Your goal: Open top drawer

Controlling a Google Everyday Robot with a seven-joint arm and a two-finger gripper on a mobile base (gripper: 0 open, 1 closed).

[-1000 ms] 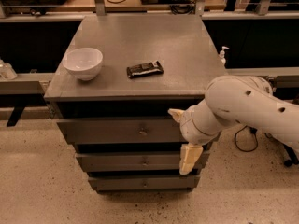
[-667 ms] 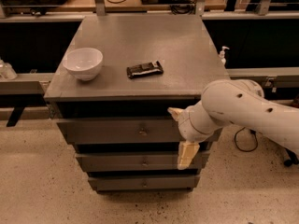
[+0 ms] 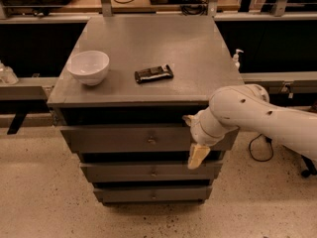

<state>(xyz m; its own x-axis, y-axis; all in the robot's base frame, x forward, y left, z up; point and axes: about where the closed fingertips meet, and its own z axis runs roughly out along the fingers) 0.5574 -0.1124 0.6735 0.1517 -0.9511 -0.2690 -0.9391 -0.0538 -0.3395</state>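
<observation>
The top drawer (image 3: 114,139) is the widest grey front, just under the cabinet top, with a small metal knob (image 3: 152,141) at its centre. No drawer interior shows. My gripper (image 3: 193,138) is at the right part of this drawer front, to the right of the knob. It is open: one cream fingertip (image 3: 188,119) is at the drawer's upper edge and the other (image 3: 198,156) hangs below its lower edge. The white arm (image 3: 257,115) comes in from the right and hides the drawer's right end.
Two narrower drawer fronts, the middle one (image 3: 148,172) and the lowest (image 3: 148,194), lie below. On the cabinet top (image 3: 198,48) stand a white bowl (image 3: 89,67) and a dark wrapped bar (image 3: 154,73). A bench with cables runs behind. Speckled floor lies in front.
My gripper and arm have shifted slightly left and down along the top drawer front. The drawer front, bowl and bar have not moved.
</observation>
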